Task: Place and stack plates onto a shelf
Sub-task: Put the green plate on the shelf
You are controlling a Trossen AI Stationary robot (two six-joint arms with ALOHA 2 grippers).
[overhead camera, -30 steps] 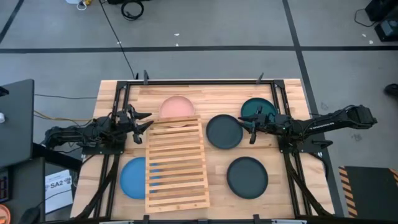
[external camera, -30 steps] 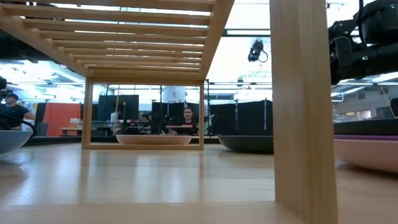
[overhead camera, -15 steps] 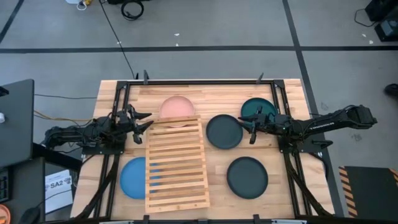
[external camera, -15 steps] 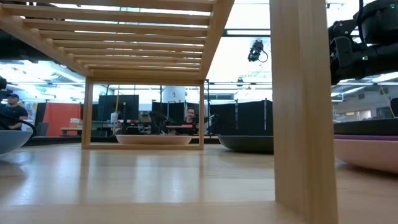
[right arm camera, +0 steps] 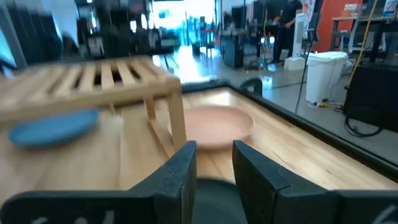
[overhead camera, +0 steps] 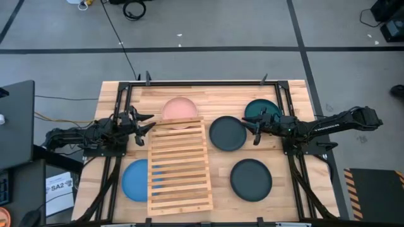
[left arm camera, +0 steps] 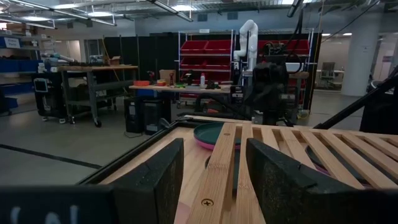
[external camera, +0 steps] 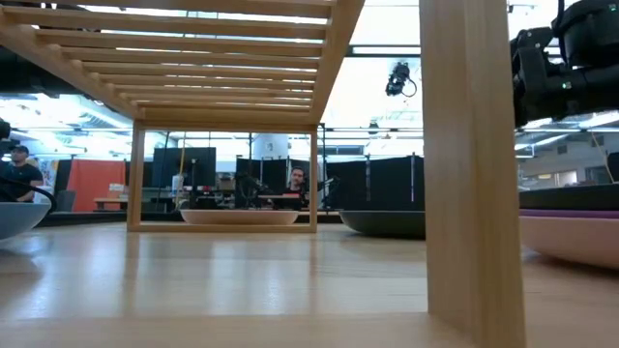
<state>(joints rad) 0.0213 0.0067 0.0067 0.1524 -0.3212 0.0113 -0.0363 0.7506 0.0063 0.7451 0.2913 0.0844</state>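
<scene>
Nothing shifted since a second ago: still pre-grasp. Left claw (overhead camera: 144,122) hovering fingers apart at light wooden slatted shelf (overhead camera: 180,167)'s far-left corner; right claw (overhead camera: 255,128) parted, empty, between round matte dark grey plate (overhead camera: 227,133) and teal plate (overhead camera: 263,111). Shelf top bare. Next, probably: lowering onto a rim, clamping.

More than five plates (overhead camera: 246,133), one shelf (overhead camera: 180,167), two arms (overhead camera: 82,135).
</scene>
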